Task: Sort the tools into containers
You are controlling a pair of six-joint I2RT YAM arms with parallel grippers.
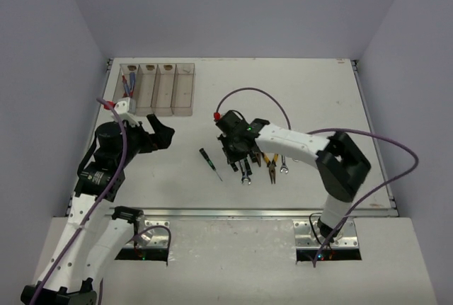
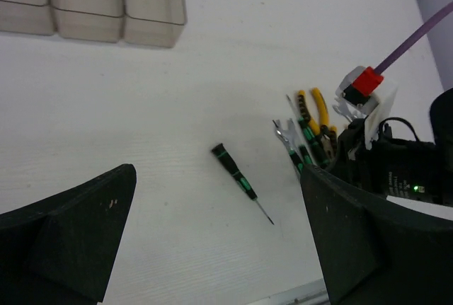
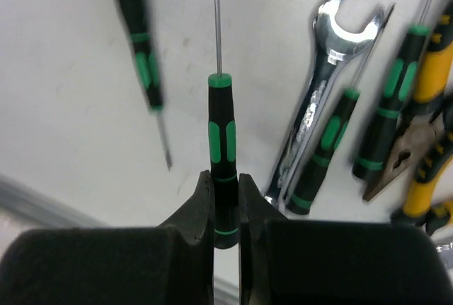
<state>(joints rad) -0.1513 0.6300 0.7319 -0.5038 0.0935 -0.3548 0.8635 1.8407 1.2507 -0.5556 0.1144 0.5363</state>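
Note:
My right gripper (image 3: pixel 226 192) is shut on the butt end of a green-black screwdriver (image 3: pixel 224 142), its shaft pointing away from the wrist. It hovers over the tool pile (image 1: pixel 258 163): a silver wrench (image 3: pixel 325 71), two more green-black screwdrivers (image 3: pixel 325 149) and yellow pliers (image 3: pixel 425 128). Another green-black screwdriver (image 1: pixel 209 163) lies alone to the left, also in the left wrist view (image 2: pixel 237 177). My left gripper (image 1: pixel 161 135) is open and empty, near the four beige bins (image 1: pixel 173 89). The leftmost bin holds blue-handled screwdrivers (image 1: pixel 127 87).
The right arm's purple cable (image 1: pixel 248 94) loops over the table's middle. The table's metal front edge (image 1: pixel 233 213) runs just below the tools. In the left wrist view the right gripper body (image 2: pixel 396 163) stands beside the pile.

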